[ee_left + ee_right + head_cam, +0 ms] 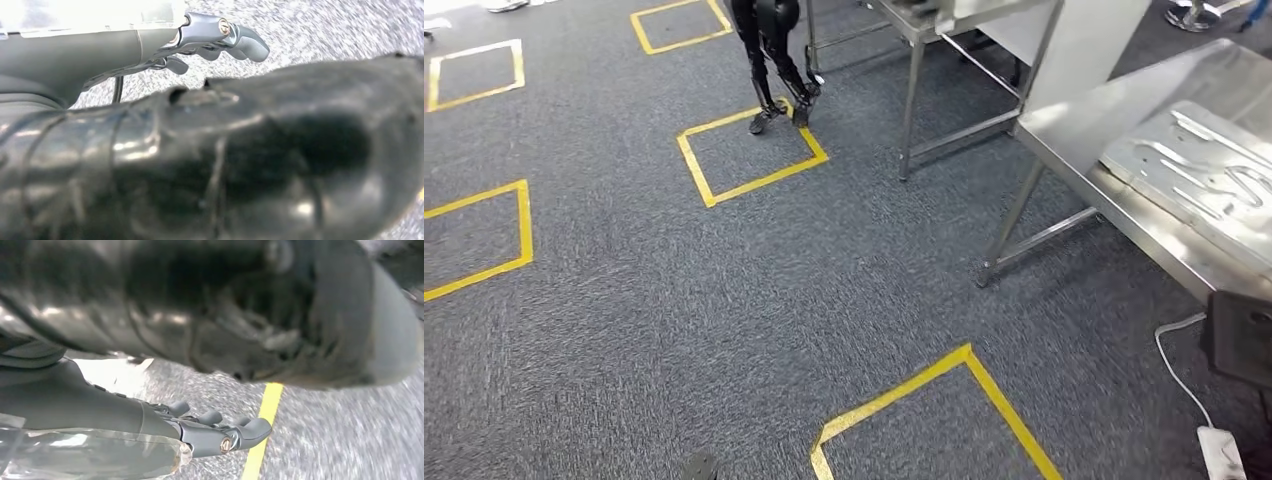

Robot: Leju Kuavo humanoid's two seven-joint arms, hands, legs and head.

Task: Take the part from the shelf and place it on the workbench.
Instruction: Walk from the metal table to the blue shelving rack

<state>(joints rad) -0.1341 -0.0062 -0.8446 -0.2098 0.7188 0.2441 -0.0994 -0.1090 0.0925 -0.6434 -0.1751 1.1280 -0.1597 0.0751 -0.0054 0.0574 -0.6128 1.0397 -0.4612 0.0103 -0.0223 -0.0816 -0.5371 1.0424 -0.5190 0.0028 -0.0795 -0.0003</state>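
Note:
A steel workbench (1094, 120) stands at the right of the head view. On its top lies a silver metal plate (1214, 175) pressed with winding grooves. My left hand (210, 40) hangs over the grey carpet, fingers stretched out and apart, holding nothing. Also above the carpet, my right hand (215, 430) has its fingers loosely extended and empty, close to a yellow tape line (262, 430).
A second steel frame table (944, 60) stands farther back. Another robot's dark legs (774, 60) stand at a yellow floor square (749, 150). A black box (1239, 335), a white cable and a power strip (1221, 450) lie by the bench's near end.

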